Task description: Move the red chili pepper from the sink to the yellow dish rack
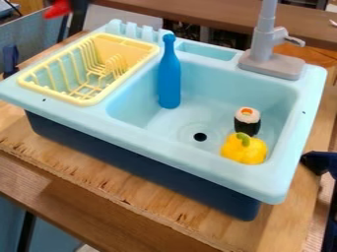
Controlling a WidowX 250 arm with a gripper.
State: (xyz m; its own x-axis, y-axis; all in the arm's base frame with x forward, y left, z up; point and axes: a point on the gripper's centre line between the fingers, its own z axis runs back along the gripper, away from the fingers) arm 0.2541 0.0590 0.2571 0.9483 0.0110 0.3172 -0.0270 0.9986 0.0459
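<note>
Here I am at the top edge of my view, toward the left, with a dark part of my gripper (80, 4) cut off by the frame; I can't tell whether it's open, closed or gripping. Right beside it, on the view's left, there's a blurry red thing (58, 9), and whether I'm holding that, I can't tell either.

Coming toward the camera from the gripper, here's the yellow dish rack (84, 102), sitting in the left part of the light-blue sink (148, 140). Farther from the gripper, toward the right, it's the blue bottle (169, 81), upright in the basin, neck to the top. Farther still along that slant, near the basin's far right corner from me, comes the sushi roll (247, 122), white on top with an orange centre, dark around its side. And just past it, closer to the camera, sits the yellow pepper (243, 151) with its green stem, well away from my gripper. The dark drain hole (200, 137) is just beside that pair, and the grey faucet (272, 64) stands across the view from the gripper, on the sink's back rim.
</note>
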